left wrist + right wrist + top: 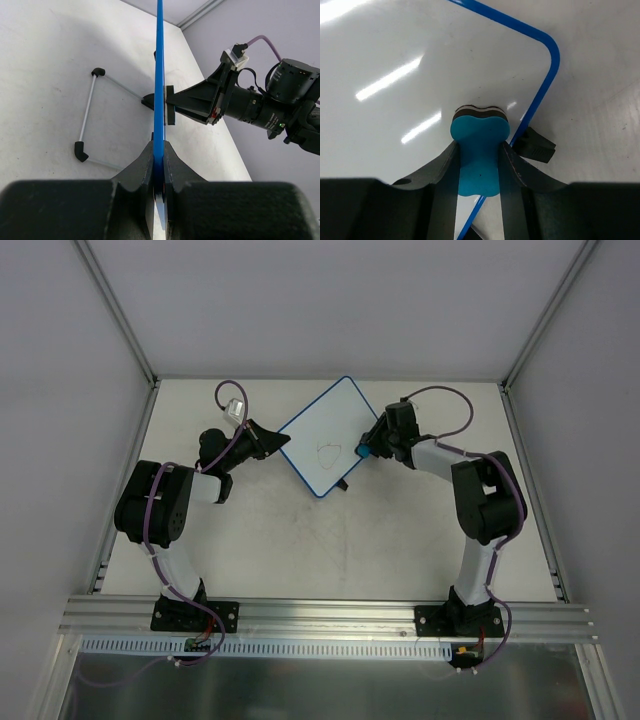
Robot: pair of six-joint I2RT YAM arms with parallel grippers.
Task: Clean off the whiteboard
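The whiteboard [322, 430] stands tilted up off the table at the back middle, white with a thin blue rim and a faint scribble [328, 452] near its centre. My left gripper [283, 441] is shut on its left edge; the left wrist view shows the rim [160, 75] edge-on, clamped between the fingers of the left gripper [159, 150]. My right gripper [366, 447] is shut on a blue eraser [479, 150]. The eraser's dark felt end presses on the white face [420, 65] close to the rounded corner of the rim [547, 75]. The right gripper [479, 145] grips the eraser's narrow waist.
A wire stand with black feet [89, 107] lies on the table [250, 530] behind the board. One black foot [535, 146] shows beside the rim. Grey walls and aluminium posts close in the sides and back. A rail [330, 615] runs along the near edge.
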